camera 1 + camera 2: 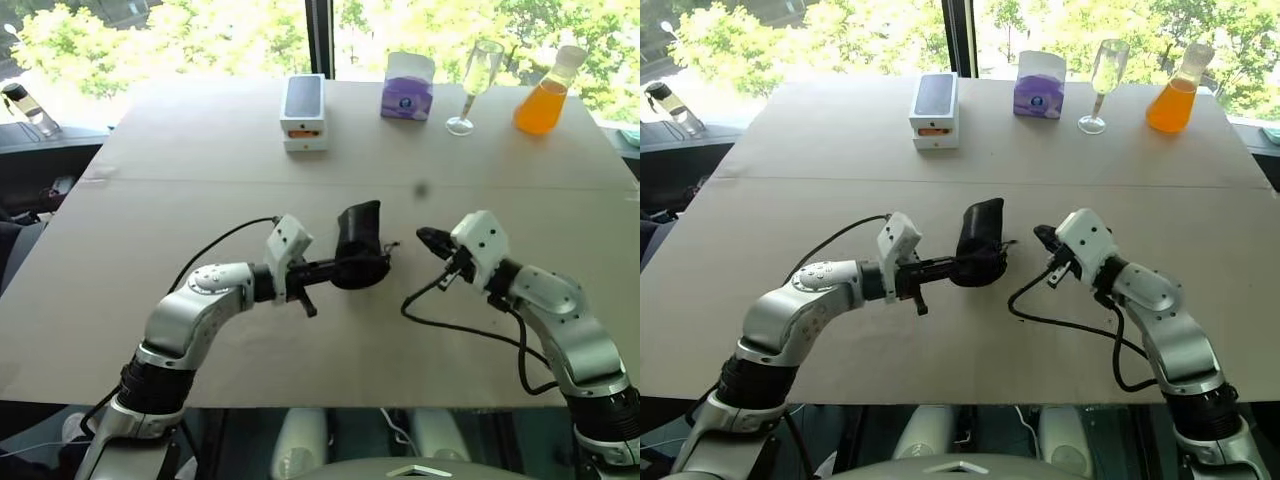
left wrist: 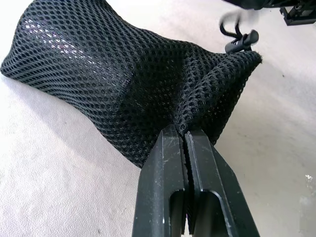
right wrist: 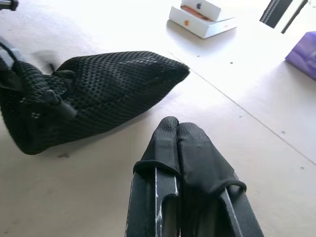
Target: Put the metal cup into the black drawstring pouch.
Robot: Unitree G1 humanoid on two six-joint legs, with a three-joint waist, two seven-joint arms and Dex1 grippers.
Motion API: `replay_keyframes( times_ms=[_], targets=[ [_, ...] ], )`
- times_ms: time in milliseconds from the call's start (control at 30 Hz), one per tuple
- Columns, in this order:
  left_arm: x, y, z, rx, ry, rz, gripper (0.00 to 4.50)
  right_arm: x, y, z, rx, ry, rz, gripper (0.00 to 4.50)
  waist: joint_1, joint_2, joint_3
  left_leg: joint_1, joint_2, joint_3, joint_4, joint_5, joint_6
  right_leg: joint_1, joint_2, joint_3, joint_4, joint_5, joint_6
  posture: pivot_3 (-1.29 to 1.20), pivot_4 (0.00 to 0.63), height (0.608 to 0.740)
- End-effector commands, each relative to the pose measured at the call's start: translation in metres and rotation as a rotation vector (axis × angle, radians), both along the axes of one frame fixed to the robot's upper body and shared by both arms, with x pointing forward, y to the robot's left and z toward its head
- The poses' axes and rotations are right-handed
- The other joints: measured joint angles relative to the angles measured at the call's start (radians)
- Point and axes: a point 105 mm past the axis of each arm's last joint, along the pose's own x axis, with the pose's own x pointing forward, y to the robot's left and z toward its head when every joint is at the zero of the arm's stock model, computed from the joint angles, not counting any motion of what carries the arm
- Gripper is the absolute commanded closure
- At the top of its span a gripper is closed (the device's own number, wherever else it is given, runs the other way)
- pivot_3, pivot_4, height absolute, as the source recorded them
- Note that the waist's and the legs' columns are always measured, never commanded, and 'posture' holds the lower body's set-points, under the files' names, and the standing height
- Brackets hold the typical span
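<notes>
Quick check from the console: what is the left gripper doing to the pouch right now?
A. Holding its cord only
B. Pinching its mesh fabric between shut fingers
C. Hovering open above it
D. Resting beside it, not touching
B: in the left wrist view the left gripper has its fingers closed together with a fold of the black drawstring pouch bunched between the tips.

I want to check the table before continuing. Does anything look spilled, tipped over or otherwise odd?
Nothing is spilled. The tall clear stemmed glass and the flask of orange liquid stand upright. The black mesh drawstring pouch lies bulging, pinched in the left gripper.
</notes>
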Motion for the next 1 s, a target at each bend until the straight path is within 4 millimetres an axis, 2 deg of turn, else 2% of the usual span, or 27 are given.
replay_keyframes(
  times_ms=[33, 200, 300, 400, 467, 567, 1000],
  targets=[
    [-0.002, 0.0, 0.007, -0.032, -0.024, -0.019, 4.5, -0.005, 0.003, 0.031, 0.007, -0.127, 0.004, 4.47, 0.0, 0.0, 0.0, 0.0, 0.0, 0.0, 0.0, 0.0, 0.0, 0.0, 0.0, 0.0, 0.0, 0.0, 0.0, 0.0, 0.15, 0.737],
    [-0.002, -0.002, 0.013, -0.071, -0.028, -0.033, 4.5, -0.01, 0.005, 0.036, 0.0, -0.127, 0.023, 4.47, 0.001, 0.0, 0.0, 0.0, 0.0, 0.0, 0.0, 0.0, 0.0, 0.0, 0.0, 0.0, 0.0, 0.0, 0.0, 0.0, 0.15, 0.737],
    [-0.002, -0.002, 0.01, -0.068, -0.022, -0.031, 4.5, -0.015, -0.004, 0.02, -0.068, -0.048, 0.044, 4.47, 0.003, 0.0, 0.0, 0.0, 0.0, 0.0, 0.0, 0.0, 0.0, 0.0, 0.0, 0.0, 0.0, 0.0, 0.0, 0.0, 0.15, 0.737],
    [-0.003, -0.001, 0.007, -0.059, -0.021, -0.032, 4.5, -0.021, -0.007, 0.009, -0.048, 0.035, 0.06, 3.55, 0.001, 0.0, 0.0, 0.0, 0.0, 0.0, 0.0, 0.0, 0.0, 0.0, 0.0, 0.0, 0.0, 0.0, 0.0, 0.0, 0.15, 0.737],
    [-0.004, -0.001, 0.007, -0.058, -0.021, -0.031, 4.5, -0.035, 0.002, -0.005, 0.006, 0.159, 0.124, 2.8, 0.0, 0.0, 0.0, 0.0, 0.0, 0.0, 0.0, 0.0, 0.0, 0.0, 0.0, 0.0, 0.0, 0.0, 0.0, 0.0, 0.15, 0.737],
    [-0.004, 0.0, 0.006, -0.058, -0.022, -0.029, 4.5, -0.044, 0.011, -0.012, 0.065, 0.23, 0.158, 2.8, -0.001, 0.0, 0.0, 0.0, 0.001, -0.001, 0.0, 0.0, 0.0, 0.0, 0.001, 0.0, 0.001, 0.0, 0.0, 0.0, 0.15, 0.737],
    [-0.008, -0.001, 0.004, -0.05, -0.022, -0.039, 4.5, -0.031, 0.023, -0.024, 0.013, 0.244, 0.168, 2.8, 0.001, 0.0, 0.0, 0.0, 0.0, 0.0, 0.001, 0.0, 0.0, 0.0, 0.0, 0.0, 0.001, 0.0, 0.0, 0.0, 0.15, 0.737]
  ],
)
